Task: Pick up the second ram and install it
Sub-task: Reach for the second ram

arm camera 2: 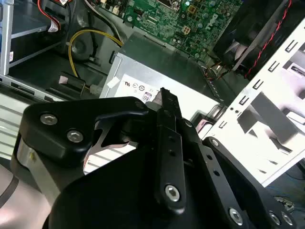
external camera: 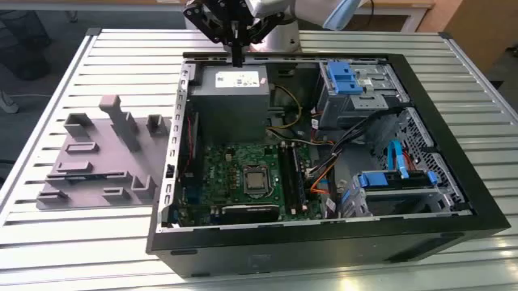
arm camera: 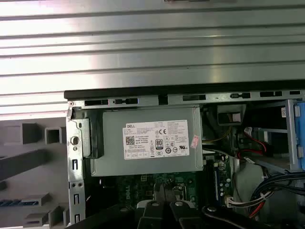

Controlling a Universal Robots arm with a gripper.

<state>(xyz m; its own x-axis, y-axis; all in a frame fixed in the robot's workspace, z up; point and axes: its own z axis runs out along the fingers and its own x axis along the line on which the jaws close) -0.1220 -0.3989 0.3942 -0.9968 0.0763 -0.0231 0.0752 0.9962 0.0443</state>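
My gripper (external camera: pixel 237 60) hangs above the far edge of the open computer case, over the grey power supply (external camera: pixel 230 91). Its fingers stand together, shut, with nothing visible between them in both wrist views (arm camera 2: pixel 166 93) (arm camera: pixel 159 188). The green motherboard (external camera: pixel 242 176) lies in the case below the power supply, with long black slots (external camera: pixel 295 176) beside the processor socket. A thin dark bluish strip (arm camera: pixel 9 202), seemingly the second ram, lies in a slot of the grey holder tray (external camera: pixel 89 157) on the exterior view's left, well apart from the gripper.
The black case wall (external camera: pixel 324 242) rings the work area. Drive cages with blue brackets (external camera: pixel 348 79) and bundled cables (external camera: pixel 324 163) fill the case's right side in the exterior view. The tray's upright posts (external camera: pixel 121 118) rise beside the case on a slatted metal table (external camera: pixel 121 48).
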